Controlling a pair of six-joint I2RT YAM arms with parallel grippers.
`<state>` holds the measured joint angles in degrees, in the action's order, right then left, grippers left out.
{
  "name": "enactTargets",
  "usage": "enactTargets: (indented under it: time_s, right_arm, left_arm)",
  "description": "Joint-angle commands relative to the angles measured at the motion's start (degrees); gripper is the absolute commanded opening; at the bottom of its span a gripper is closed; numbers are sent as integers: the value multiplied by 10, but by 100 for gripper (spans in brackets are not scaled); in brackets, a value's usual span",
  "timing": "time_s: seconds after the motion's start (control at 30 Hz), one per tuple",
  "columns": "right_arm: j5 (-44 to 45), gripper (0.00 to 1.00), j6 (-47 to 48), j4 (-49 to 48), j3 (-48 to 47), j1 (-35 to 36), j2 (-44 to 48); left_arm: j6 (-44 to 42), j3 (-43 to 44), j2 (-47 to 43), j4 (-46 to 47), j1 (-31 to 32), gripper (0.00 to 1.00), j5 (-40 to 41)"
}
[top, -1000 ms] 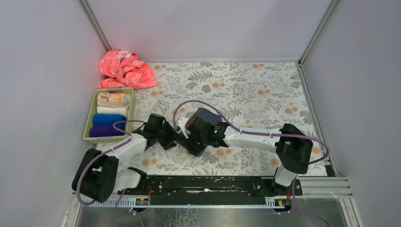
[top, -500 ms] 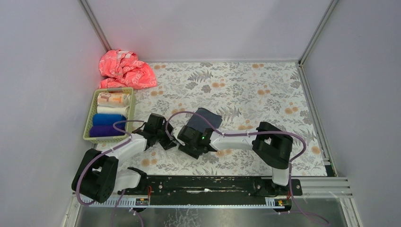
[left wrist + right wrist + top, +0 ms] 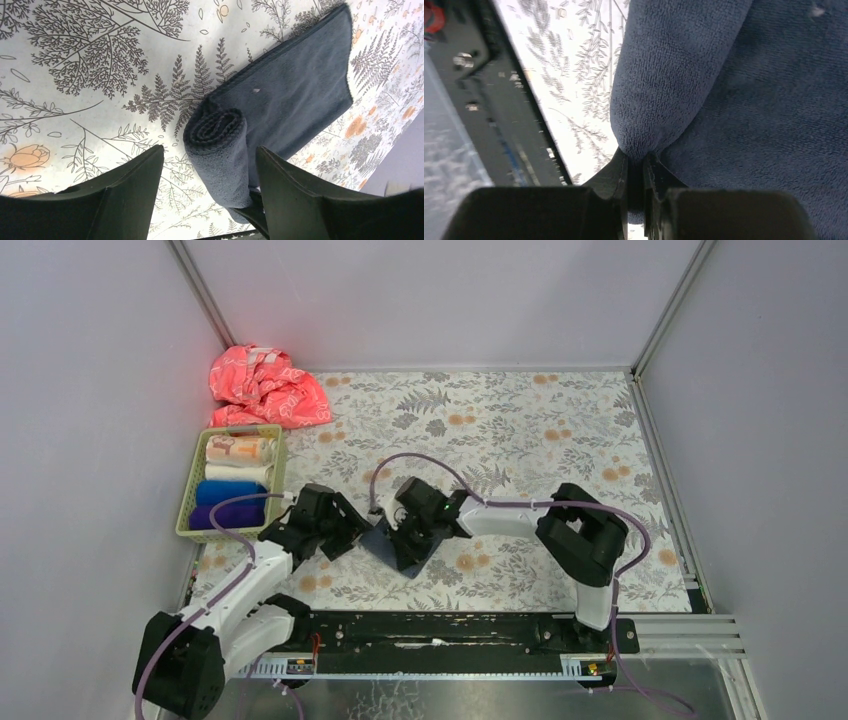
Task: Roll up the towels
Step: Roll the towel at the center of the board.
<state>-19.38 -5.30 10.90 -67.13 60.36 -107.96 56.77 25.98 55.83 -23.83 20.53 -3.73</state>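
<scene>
A dark grey-blue towel lies on the floral cover, its near part wound into a roll. My left gripper stands open astride the roll's end, its left finger clear of the cloth. My right gripper is shut on the roll's other end, pinching the towel between both pads. In the top view the left gripper and right gripper meet near the front middle, and only a dark corner of the towel shows between them.
A green basket at the left holds a cream printed roll, a white roll, a blue roll and a purple roll. A crumpled pink cloth lies in the back left corner. The black rail runs along the near edge.
The right gripper moved down, rolling the towel under it, and closed on the roll's end. The left gripper opened wider and its arm drew back.
</scene>
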Motion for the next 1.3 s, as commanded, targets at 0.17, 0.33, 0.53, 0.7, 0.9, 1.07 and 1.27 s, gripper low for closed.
enactTargets:
  time_s: [0.17,0.33,0.53,0.7,0.9,1.07,1.27]
  right_arm:
    - [-367,7,-215,-201,70,-129,-42]
    - [-414,9,-281,-285,101,-170,-72]
    - [-401,12,-279,-272,116,-203,-96]
    - [-369,16,-235,-200,92,-204,-106]
    - [-238,42,-140,-83,72,-201,-21]
    - [-74,55,-45,8,54,-155,68]
    - [124,59,10,-6,74,-49,142]
  left_arm:
    - [2,15,-33,-40,3,67,-20]
    - [9,18,-2,7,11,67,-40]
    - [12,38,75,63,38,63,-37]
    - [13,37,120,89,47,61,-24]
    - [9,22,154,92,48,56,-13]
    - [9,2,159,90,48,55,6]
    - [13,-1,171,82,47,55,26]
